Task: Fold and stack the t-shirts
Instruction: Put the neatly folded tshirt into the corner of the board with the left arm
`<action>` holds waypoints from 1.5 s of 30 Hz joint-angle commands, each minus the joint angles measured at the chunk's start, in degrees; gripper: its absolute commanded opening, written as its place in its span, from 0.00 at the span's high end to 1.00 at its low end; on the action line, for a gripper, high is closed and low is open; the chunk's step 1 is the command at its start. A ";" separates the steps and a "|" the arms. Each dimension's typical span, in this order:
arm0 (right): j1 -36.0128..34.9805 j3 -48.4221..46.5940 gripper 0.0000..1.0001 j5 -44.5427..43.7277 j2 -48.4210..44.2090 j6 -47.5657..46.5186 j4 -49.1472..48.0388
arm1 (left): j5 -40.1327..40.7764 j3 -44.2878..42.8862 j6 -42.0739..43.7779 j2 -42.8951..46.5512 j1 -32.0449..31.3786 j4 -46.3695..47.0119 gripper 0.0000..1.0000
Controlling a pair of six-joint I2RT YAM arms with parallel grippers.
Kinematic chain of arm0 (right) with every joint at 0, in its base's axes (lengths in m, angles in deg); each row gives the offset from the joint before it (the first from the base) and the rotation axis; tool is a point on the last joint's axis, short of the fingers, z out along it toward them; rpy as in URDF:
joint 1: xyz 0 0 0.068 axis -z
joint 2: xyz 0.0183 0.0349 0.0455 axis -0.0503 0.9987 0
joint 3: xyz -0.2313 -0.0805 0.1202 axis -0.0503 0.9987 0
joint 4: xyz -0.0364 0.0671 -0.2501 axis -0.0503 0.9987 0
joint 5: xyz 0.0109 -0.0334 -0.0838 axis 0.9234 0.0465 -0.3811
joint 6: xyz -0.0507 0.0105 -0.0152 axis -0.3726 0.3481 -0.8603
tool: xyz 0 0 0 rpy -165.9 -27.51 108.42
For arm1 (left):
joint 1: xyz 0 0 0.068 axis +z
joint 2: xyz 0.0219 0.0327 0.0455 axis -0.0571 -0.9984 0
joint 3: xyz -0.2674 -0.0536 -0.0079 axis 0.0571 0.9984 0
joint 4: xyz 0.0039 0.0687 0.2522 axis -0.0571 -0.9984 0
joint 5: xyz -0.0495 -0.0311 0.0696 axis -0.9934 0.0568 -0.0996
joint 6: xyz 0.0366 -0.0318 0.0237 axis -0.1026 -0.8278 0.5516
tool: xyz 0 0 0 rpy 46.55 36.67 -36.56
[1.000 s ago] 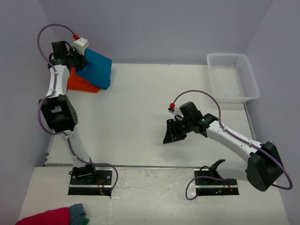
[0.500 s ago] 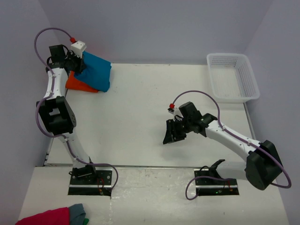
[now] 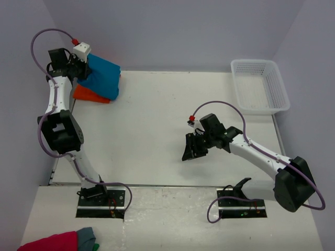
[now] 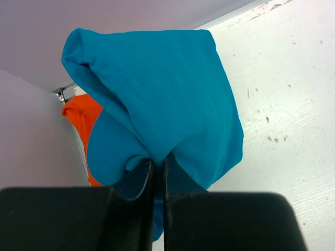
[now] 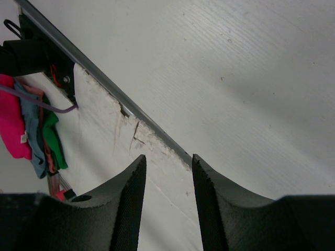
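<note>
One teal tee [image 3: 103, 78] heaped on one orange tee [image 3: 88, 95] at the far left corner of the tabletop [image 3: 157, 115], against the wall. Teal tee lifted by one fold, pinched between the pressed-together fingers of the left hand [image 4: 157, 166], the rest hanging in a loose bag and draping down onto the orange. Orange tee mostly hidden: just a strip under the teal from above, just a sliver by the wall from the left wrist. Cannot tell how far either is folded. Right hand [image 3: 191, 149] well apart, low over the tabletop near its middle, fingers half spread, nothing between them. White basket [image 3: 254, 61] at the far right corner. Pink cloth [image 3: 51, 242] and grey cloth [image 3: 87, 238] off the tabletop at the near left, cut off by the frame edge. Same pile seen small at the left of the right wrist view, with a green cloth [image 5: 52, 138] alongside, too bunched to make out more.
</note>
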 commanded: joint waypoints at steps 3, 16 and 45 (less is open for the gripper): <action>-0.38 -0.36 0.58 0.13 -0.31 -0.94 0.19 | -0.29 -1.28 -0.78 0.72 0.93 3.76 1.00; -0.38 -0.63 0.58 -0.39 2.06 -0.86 0.81 | 3.14 -12.87 0.97 -9.39 1.64 -0.53 1.00; -0.46 0.34 0.58 -0.48 7.07 -1.03 -0.77 | 15.27 -19.23 -8.96 -21.91 5.95 8.31 0.14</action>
